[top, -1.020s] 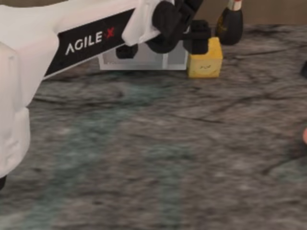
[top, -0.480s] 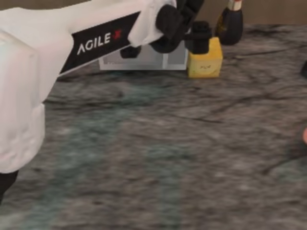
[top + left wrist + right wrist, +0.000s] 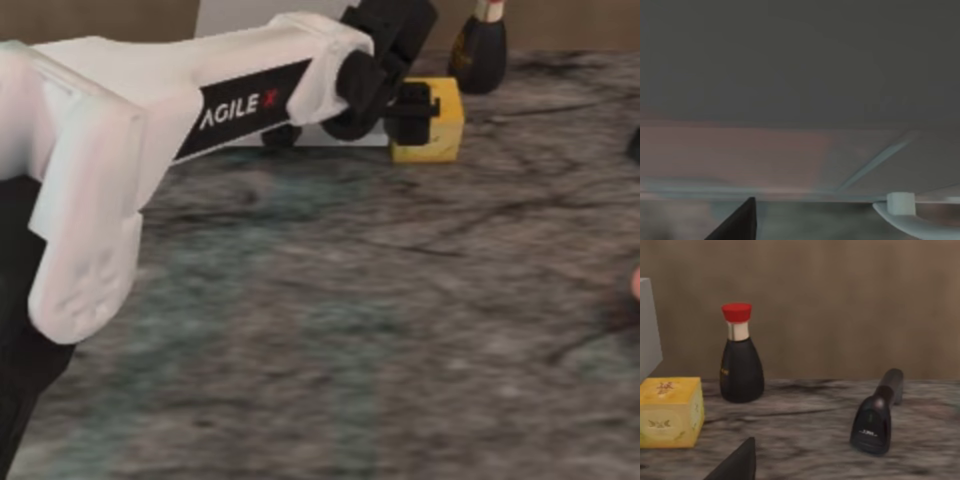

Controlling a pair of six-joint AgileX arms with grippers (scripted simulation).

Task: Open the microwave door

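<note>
With its wrist pressed close to the boxy silver-grey microwave (image 3: 262, 15) at the worktop's far edge, the left gripper (image 3: 400, 80) reaches for the light-grey windowed microwave door (image 3: 790, 150). Whether its jaws are spread, I can't tell. The right arm sits parked out of sight.

Overall light: even and soft, moderately bright, no visible source.
Table (image 3: 400, 330): flat marbled grey-green, no glare; faint dark patch under the left arm (image 3: 150, 130) at the far left.
Left arm: bright white, almost washed out, edges smeared (very close to the top camera).
Left wrist view: dim and murky, filled by a grey surface (image 3: 800, 65) at close range; pale curved handle (image 3: 920, 225) the one crisp shape.
Right wrist view: warmer, clearer; soy sauce bottle (image 3: 741, 357) with a soft sheen, yellow cube (image 3: 671, 412) evenly lit, black scanner (image 3: 877, 415) slightly blurred.
Shadows there: thin, close under each object.
</note>
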